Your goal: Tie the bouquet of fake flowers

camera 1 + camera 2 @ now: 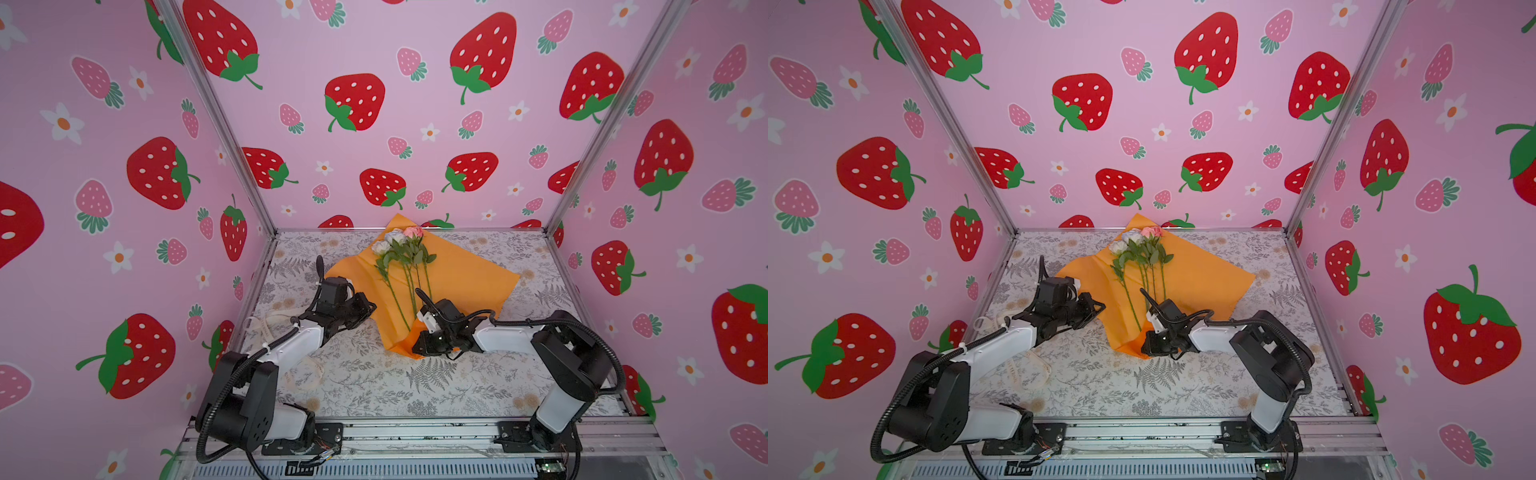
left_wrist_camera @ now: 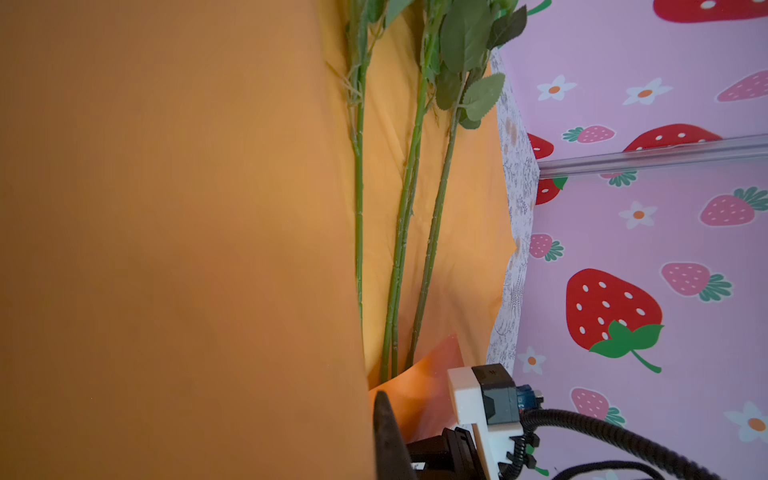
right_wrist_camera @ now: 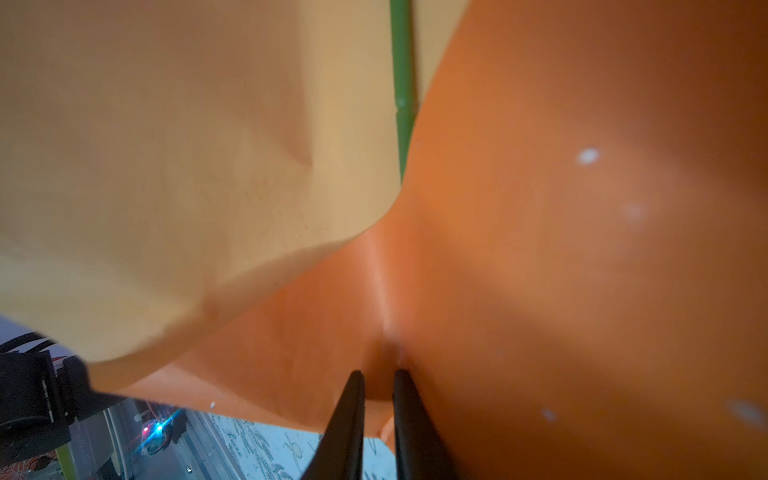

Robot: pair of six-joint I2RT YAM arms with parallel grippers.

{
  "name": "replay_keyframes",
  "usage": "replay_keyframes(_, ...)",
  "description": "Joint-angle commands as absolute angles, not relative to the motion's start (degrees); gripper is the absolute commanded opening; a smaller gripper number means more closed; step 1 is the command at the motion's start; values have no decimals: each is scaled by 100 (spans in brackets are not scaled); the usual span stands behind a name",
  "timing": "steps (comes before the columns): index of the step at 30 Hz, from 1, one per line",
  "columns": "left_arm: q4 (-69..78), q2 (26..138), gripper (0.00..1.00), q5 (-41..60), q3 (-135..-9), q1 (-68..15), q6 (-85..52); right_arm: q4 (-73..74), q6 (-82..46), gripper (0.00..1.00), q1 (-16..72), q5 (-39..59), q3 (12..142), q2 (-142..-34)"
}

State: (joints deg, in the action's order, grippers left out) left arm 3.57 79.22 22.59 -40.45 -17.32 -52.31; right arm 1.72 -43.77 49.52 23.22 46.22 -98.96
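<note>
Blurred orange wrapping paper [image 2: 166,249] over left half of left wrist view, covering one finger of left claw [image 1: 371,309]; stems [image 2: 399,249] cut off at upper edge, ends behind raised fold, lower centre. Right wrist view: paper blurred, right claw [image 3: 378,376] cut off at lower edge.

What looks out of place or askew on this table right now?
The orange wrapping paper lies skewed, its far corner propped against the back wall. One white rose's stem splays away from the others. The cream ribbon lies apart, under the left arm.
</note>
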Motion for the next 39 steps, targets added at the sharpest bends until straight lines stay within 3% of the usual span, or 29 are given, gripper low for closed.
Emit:
replay_keyframes(1,-345,7891,8,1798,-4548,-2002,-4859,27,-4456,19,4878,2179,4535,-10034)
replay_keyframes(18,-1295,8965,8,2136,-6292,-2879,-3978,315,-4500,19,4871,2515,4472,-9891)
replay_keyframes(30,-1270,9124,8,1995,-6564,-2934,-4114,119,-4697,21,4675,2046,4040,-8949)
replay_keyframes(39,-1193,9390,8,2170,-6910,-3140,-4116,172,-4744,16,4614,2048,3854,-9297)
